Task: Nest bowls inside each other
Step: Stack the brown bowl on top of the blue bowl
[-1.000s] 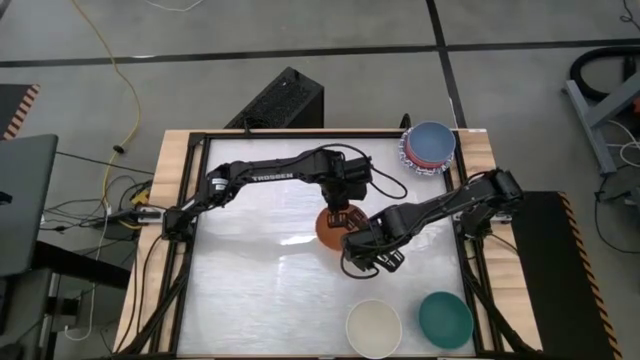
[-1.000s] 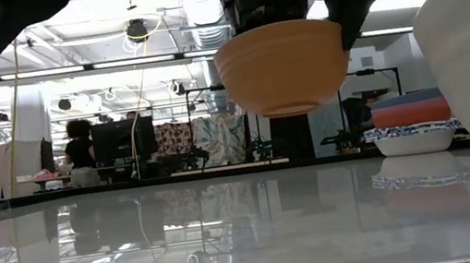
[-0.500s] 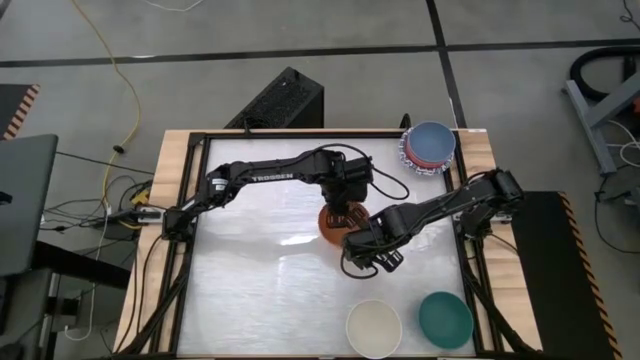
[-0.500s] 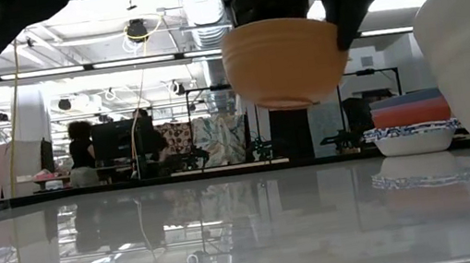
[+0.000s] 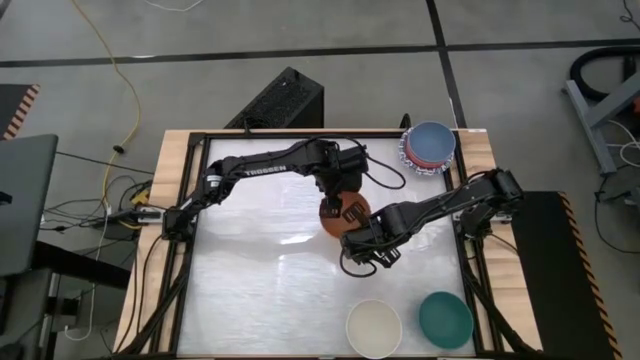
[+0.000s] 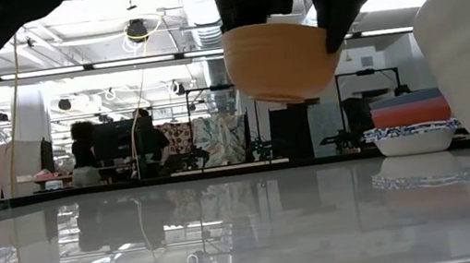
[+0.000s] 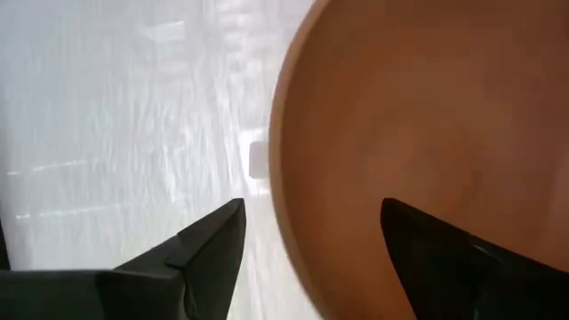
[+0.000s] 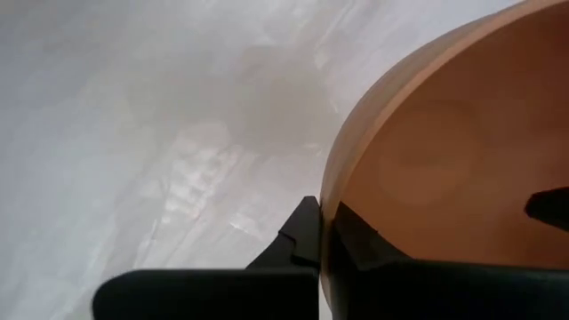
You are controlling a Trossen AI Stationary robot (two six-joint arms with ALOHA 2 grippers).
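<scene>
An orange bowl (image 5: pixel 343 217) hangs above the middle of the table, tilted in the low view (image 6: pixel 280 59). My right gripper (image 5: pixel 362 243) is shut on its rim, at the bowl's near right side. My left gripper (image 5: pixel 340 207) stands open over the bowl's far side. In the left wrist view (image 7: pixel 311 213) one of its fingers is outside the wall and one is inside the hollow, with the rim (image 7: pixel 277 204) between them and a gap on either side. My right gripper pinches the orange bowl's rim (image 8: pixel 325 197) between its two fingers, one finger (image 8: pixel 300 233) outside the wall and one (image 8: pixel 360 244) inside the hollow. The fingers slant down from the near right. The bowl is lifted clear of the table and tilts slightly.
A stack of bowls (image 5: pixel 428 146) with a blue one on top stands at the far right corner. A cream bowl (image 5: pixel 373 327) and a teal bowl (image 5: pixel 445 318) sit at the near edge. The table's left half (image 5: pixel 250 270) is bare.
My left gripper has opened, let go of the orange bowl's rim and risen a little. The bowl has stayed in my right gripper, clear of the table, and has gone from level to slightly tilted.
</scene>
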